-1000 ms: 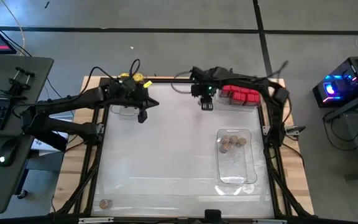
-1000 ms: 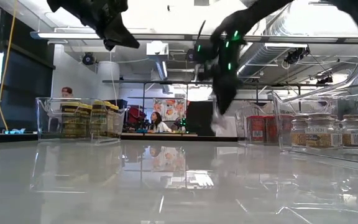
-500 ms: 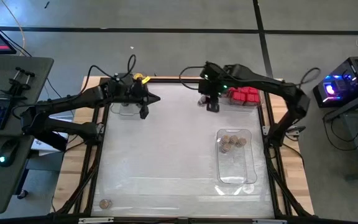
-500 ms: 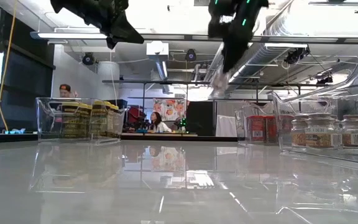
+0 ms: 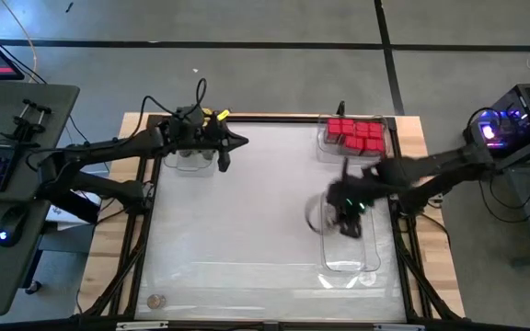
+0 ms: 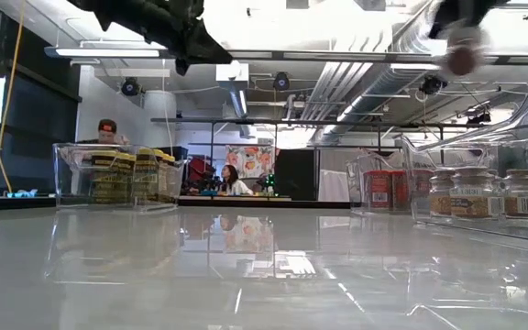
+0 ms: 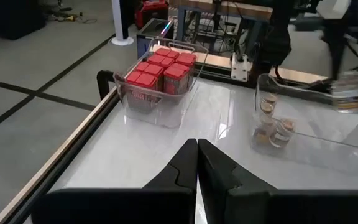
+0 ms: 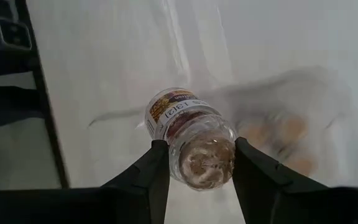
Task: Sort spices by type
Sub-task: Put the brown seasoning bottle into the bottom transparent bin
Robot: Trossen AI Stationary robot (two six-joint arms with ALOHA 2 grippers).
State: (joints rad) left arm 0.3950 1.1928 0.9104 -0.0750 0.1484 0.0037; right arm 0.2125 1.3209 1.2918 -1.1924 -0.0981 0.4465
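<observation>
- High view showed my right gripper (image 5: 346,216) at centre right of the frame, over the near tray (image 5: 348,262); half a second earlier it sat up by the red boxes (image 5: 355,135) at upper right.
- Right wrist view: the fingers (image 8: 159,168) pinched a clear brown-lidded jar (image 8: 191,137) by its sides, above the blurred jars (image 8: 278,134) in that tray, I think.
- I took that swing as the carry nearly done; the jar only needed lowering among its own kind.
- My left gripper (image 5: 224,152) hung at upper left beside the tray of yellow-lidded jars (image 6: 122,174), fingers pressed together on nothing, barely shifted.
- One stray jar (image 5: 156,301) lay at lower left, unsorted.
</observation>
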